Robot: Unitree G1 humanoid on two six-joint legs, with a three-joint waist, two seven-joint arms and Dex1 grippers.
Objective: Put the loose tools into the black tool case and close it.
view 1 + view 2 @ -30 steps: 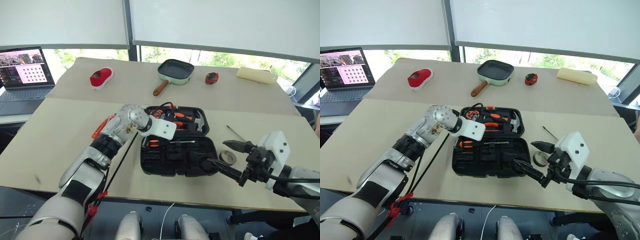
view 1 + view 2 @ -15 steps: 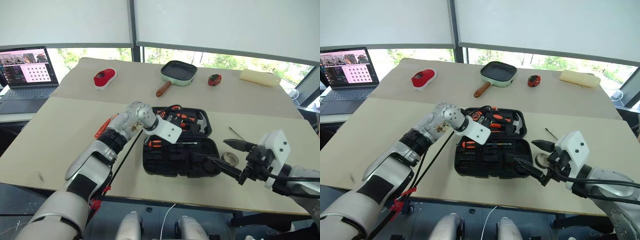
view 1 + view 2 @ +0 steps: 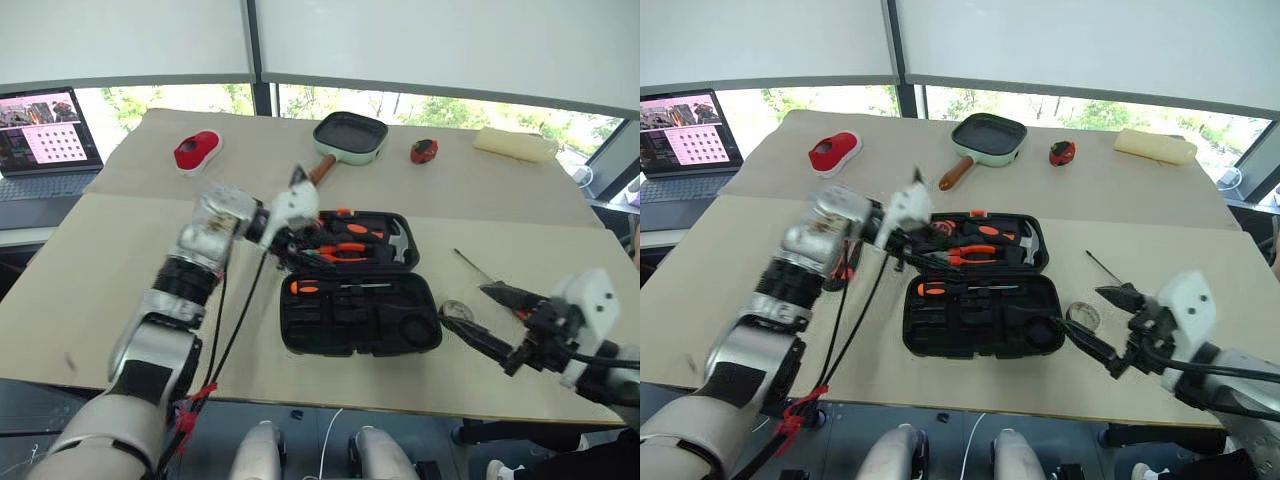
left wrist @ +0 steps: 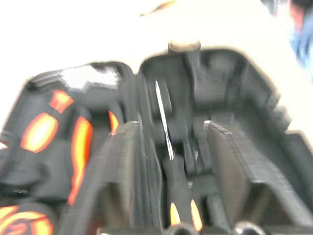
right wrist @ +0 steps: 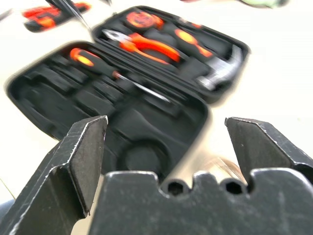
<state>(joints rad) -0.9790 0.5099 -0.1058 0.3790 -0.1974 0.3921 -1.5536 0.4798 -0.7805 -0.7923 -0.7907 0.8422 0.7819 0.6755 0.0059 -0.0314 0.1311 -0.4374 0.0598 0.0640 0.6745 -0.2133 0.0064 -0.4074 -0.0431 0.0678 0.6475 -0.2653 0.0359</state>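
**Open tool case in the middle of the table, both grippers empty**

The black tool case [image 3: 355, 280] lies open and flat near the front edge of the table [image 3: 100, 270]. Its far half holds orange-handled pliers [image 3: 340, 250] and a hammer [image 3: 397, 243] in their slots. In the near half one screwdriver [image 3: 335, 287] with an orange-and-black handle lies along the hinge side; the other moulded slots of this half look dark and I cannot tell if something is in them.

Just beside the case's right edge a small tape roll [image 3: 455, 311] rests on the table. A little farther to the right and back, a thin steel-shafted tool [image 3: 470, 266] lies loose on the table, well apart from the case.

The left gripper [image 3: 300, 245] hangs over the far-left corner of the case. In its wrist view the two fingers [image 4: 122, 176] stand apart with nothing between them (the screwdriver is seen below, inside the case). The right gripper [image 3: 490, 315] is at the right of the case, near the tape roll, its jaws spread wide and empty.

On the far part of the table stand a green-rimmed pan [image 3: 348, 138], a red object [image 3: 196, 150], a small red-and-black item [image 3: 424, 151] and a pale roll [image 3: 514, 145]. A laptop [image 3: 40, 140] is at the far left.
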